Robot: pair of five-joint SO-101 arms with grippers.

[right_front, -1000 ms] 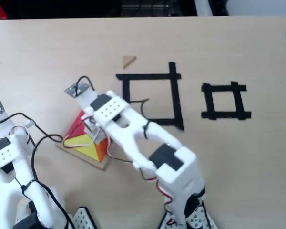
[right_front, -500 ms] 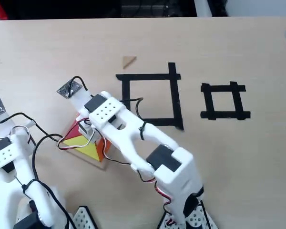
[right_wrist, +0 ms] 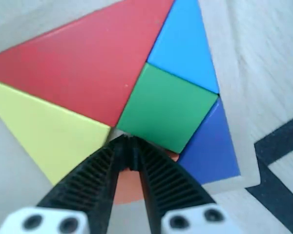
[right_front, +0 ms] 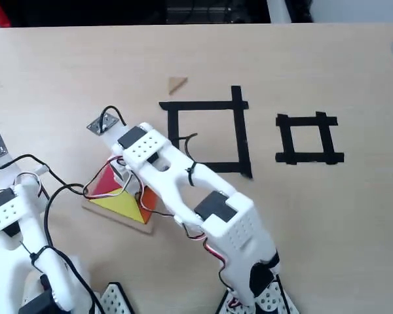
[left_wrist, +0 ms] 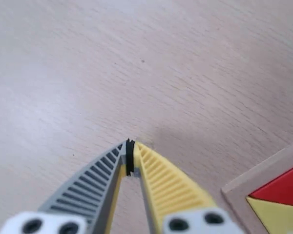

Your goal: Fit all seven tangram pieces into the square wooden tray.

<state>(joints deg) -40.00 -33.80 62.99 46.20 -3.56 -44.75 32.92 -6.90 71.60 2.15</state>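
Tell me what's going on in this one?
The right gripper is shut, its tip at the middle of the wooden tray, where the green square meets the red triangle and other coloured pieces laid in. The left gripper is shut too, over bare table beside a tray corner. A small tan triangle lies apart, by the larger taped square.

Table (left_wrist: 88, 58) matt wood grain; tangram pieces (right_wrist: 88, 73) smooth, painted (slight sheen); tray (left_wrist: 263, 173) pale wood.
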